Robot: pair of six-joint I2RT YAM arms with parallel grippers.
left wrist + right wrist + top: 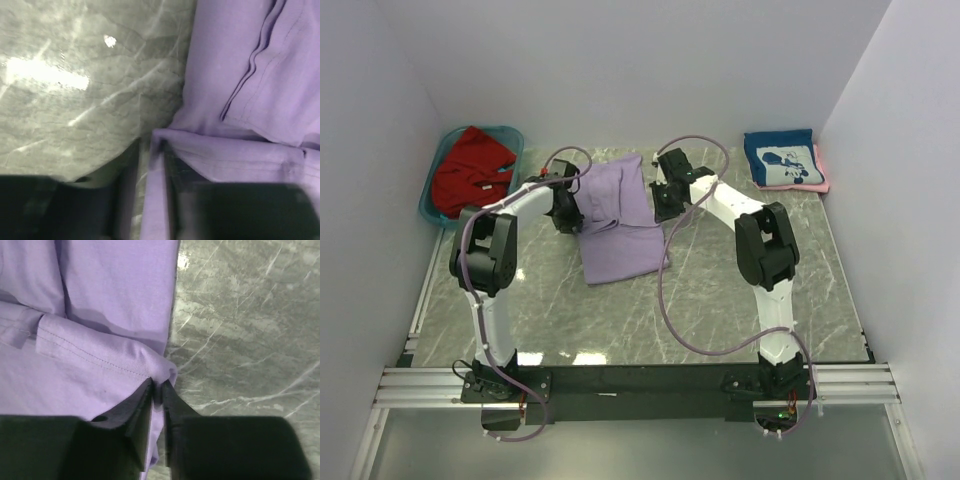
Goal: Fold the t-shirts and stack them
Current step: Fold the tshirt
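Cloth this thin should weigh almost nothing and have no stiffness of its own. The plain lavender-purple cloth t-shirt (618,225) lies in the middle of the grey marble-patterned table (620,320), partly folded, narrower at its far end than at its near end.

The right gripper (157,385) sits at the shirt's right edge, its black fingers almost together with a stitched corner of hem nipped at their tips. The left gripper (152,150) is at the left edge with a fold of cloth running between its fingers. That wrist view is blurred, so I cannot tell whether they squeeze the fold or stand free of it.

Judging by the creases, the fabric will sag from any single hold, and the folded layers will likely slip over each other and over the smooth stone. The best places to grip are the hemmed edges and corners, where doubled, stitched cloth gives a thicker bite, with both sides taken level and carried low. It looks in no way fragile.

A crumpled red cloth t-shirt (470,170) lies in the teal plastic tub (438,165) at the far left. A folded navy t-shirt with a white graphic (782,158) rests on a pink t-shirt (821,172) at the far right
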